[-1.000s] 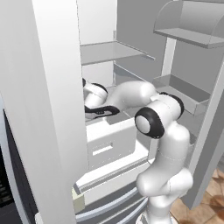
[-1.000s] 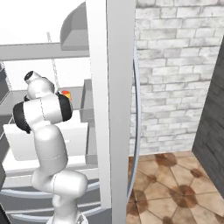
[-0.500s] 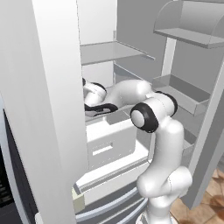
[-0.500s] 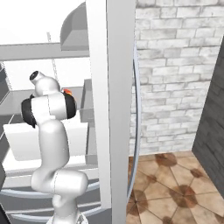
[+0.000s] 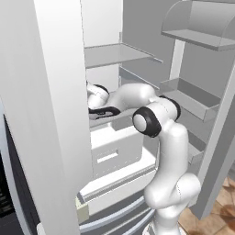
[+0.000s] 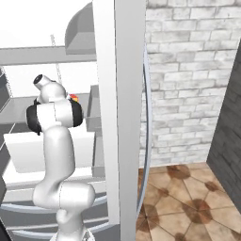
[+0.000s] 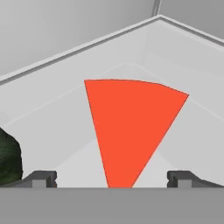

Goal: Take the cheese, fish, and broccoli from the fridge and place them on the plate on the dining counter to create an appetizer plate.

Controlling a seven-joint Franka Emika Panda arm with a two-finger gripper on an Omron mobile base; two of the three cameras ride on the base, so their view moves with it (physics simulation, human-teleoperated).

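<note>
The pincer (image 7: pixel 111 177) is wide open, its tips at both sides of the cheese (image 7: pixel 131 127); the broccoli (image 7: pixel 8 159) lies beside.

Flat, even rendered light, bright throughout; no visible source. Fridge (image 5: pixel 55 114) interior washes out near-white at upper left of the right base view. Soft shading only, no hard cast shadows, no glare. Edges slightly soft and low-res; no motion blur or lens distortion. Cheese (image 7: pixel 131 127) shows as flat unshaded red-orange; broccoli (image 7: pixel 8 159) very dark at left edge.
</note>
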